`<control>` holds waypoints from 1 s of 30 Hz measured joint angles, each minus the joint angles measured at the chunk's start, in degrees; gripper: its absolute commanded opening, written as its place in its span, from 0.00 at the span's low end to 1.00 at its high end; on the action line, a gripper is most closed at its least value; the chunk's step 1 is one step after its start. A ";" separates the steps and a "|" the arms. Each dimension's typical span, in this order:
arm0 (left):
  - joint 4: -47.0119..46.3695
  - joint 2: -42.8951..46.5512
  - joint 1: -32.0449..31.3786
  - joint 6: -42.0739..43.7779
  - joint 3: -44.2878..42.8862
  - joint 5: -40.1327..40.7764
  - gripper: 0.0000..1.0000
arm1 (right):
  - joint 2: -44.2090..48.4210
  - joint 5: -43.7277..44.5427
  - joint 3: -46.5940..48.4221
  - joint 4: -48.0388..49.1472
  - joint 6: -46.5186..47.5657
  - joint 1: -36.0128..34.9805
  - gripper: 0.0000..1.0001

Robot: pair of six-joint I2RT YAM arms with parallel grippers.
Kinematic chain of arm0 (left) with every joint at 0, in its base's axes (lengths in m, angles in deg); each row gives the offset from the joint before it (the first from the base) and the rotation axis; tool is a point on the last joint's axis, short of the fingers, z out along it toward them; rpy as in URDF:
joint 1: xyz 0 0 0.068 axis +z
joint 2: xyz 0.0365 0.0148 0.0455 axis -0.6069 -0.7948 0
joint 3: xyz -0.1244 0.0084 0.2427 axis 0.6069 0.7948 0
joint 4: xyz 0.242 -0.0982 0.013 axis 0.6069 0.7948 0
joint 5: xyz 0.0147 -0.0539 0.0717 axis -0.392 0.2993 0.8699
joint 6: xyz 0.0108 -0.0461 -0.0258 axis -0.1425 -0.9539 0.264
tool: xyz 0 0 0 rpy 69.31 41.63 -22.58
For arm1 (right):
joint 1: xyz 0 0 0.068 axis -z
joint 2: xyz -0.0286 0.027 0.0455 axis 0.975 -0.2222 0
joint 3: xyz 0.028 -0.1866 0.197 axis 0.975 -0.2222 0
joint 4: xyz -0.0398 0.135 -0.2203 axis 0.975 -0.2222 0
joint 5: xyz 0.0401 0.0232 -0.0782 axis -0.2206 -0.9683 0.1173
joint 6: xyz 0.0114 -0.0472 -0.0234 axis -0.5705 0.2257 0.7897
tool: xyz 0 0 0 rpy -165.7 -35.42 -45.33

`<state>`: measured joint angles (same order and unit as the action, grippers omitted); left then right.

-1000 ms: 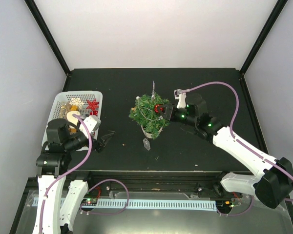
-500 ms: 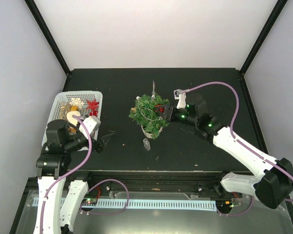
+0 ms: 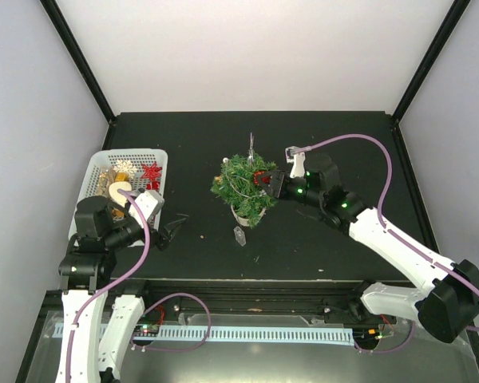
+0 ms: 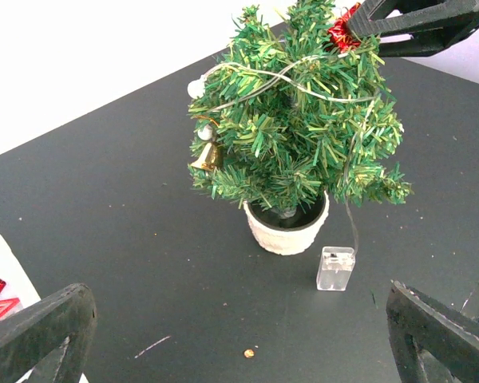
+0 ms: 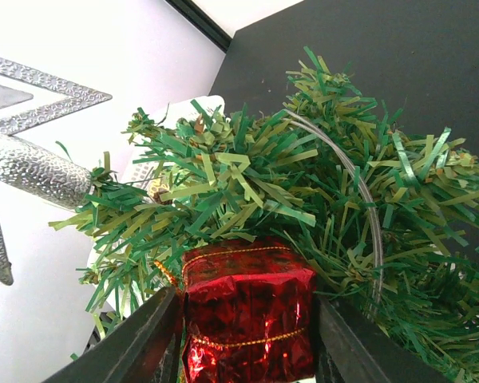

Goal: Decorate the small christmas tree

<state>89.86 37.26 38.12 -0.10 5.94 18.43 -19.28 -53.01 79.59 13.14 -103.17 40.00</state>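
The small christmas tree (image 3: 243,183) stands mid-table in its cream pot (image 3: 243,214); it also shows in the left wrist view (image 4: 295,128) with a gold bell (image 4: 206,155) and a light wire. A silver star (image 5: 20,159) tops it. My right gripper (image 3: 263,179) is shut on a red foil gift-box ornament (image 5: 247,311) and presses it into the tree's upper right branches. My left gripper (image 3: 173,229) is open and empty, low over the table left of the tree.
A white basket (image 3: 161,163) with gold and red ornaments sits at the left. A clear battery box (image 3: 239,235) on the light wire lies in front of the pot, seen in the left wrist view (image 4: 335,267) too. A small crumb (image 4: 247,353) lies nearby.
My right gripper with the red gift box has stayed almost still at the tree's upper right. The left arm has not moved.
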 measured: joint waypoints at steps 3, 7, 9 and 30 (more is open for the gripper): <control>0.00 0.04 0.00 0.00 0.11 0.00 0.99 | -0.02 -0.02 0.00 0.07 0.00 0.00 0.45; -0.02 0.04 0.00 0.00 0.17 0.00 0.99 | -0.83 -0.13 0.00 0.83 -0.02 0.00 0.45; -0.04 0.04 0.00 0.00 0.26 0.00 0.99 | -1.29 -0.28 0.00 0.90 -0.02 0.00 0.45; -0.07 0.04 0.04 0.02 0.42 -0.04 0.99 | -1.97 -0.98 0.04 0.70 1.18 -0.02 0.64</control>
<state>89.80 37.31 38.17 -0.08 6.36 18.39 -21.25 -53.99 79.63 13.84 -101.99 39.97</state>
